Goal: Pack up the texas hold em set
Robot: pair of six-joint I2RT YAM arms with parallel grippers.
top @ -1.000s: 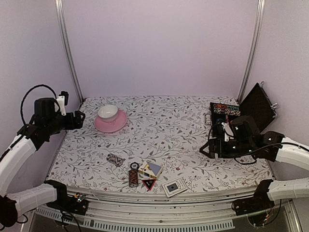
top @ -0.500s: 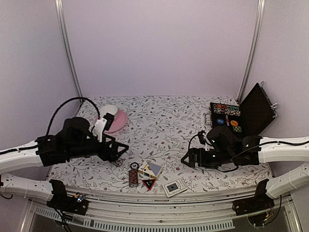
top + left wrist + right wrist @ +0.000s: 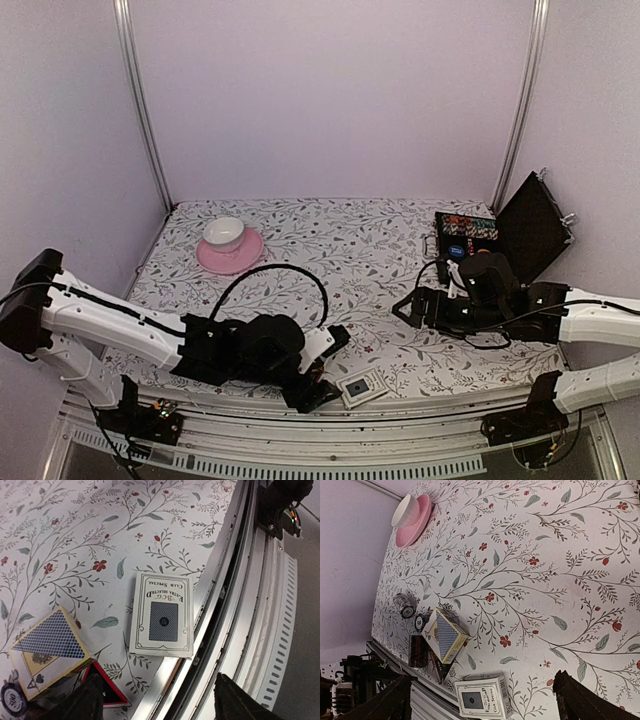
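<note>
Hovering left tool (image 3: 159, 681) — fingers spread, empty — near card box (image 3: 162, 615) reading "Club Special", right tool (image 3: 482, 677) wide, empty.

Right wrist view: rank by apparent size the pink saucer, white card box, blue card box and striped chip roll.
1. white card box and blue card box: look alike, not ranked.
2. pink saucer: slightly smaller here, but it lies farthest from the camera, so unsure.
3. striped chip roll: clearly smallest.
</note>
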